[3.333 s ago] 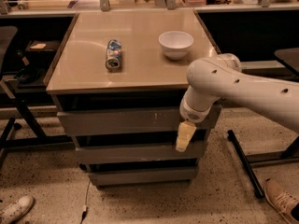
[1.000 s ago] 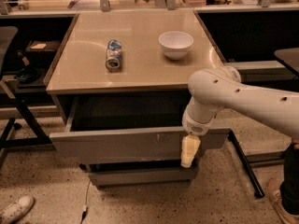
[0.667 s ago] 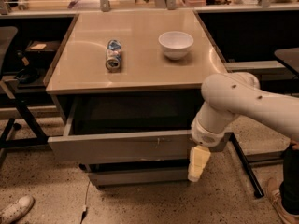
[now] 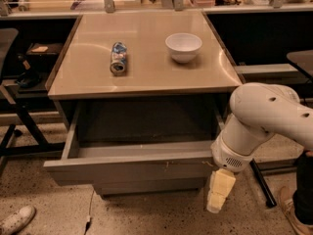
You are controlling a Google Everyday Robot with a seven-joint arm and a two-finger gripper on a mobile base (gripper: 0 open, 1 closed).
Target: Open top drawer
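Note:
The top drawer point(image 4: 122, 171) is a wide grey metal front with small yellowish scratch marks right of centre. It stands pulled far out from under the tabletop, and its shallow grey tray point(image 4: 142, 150) looks empty. My gripper point(image 4: 218, 194), with yellowish fingers pointing down, hangs from the white arm point(image 4: 264, 116) just off the drawer front's right end, slightly below its lower edge. It holds nothing that I can see. The lower drawer fronts are mostly hidden under the open drawer.
A can point(image 4: 118, 58) lies on its side and a white bowl point(image 4: 183, 46) stands on the beige tabletop point(image 4: 146, 80). A shoe point(image 4: 17, 219) is at bottom left, a chair base point(image 4: 19, 126) to the left, and a black frame leg point(image 4: 259, 182) and a person's leg point(image 4: 303, 195) to the right.
The top drawer went from shut to pulled well out towards the camera. My gripper moved towards the camera and to the right, from the drawer front to just past its right end.

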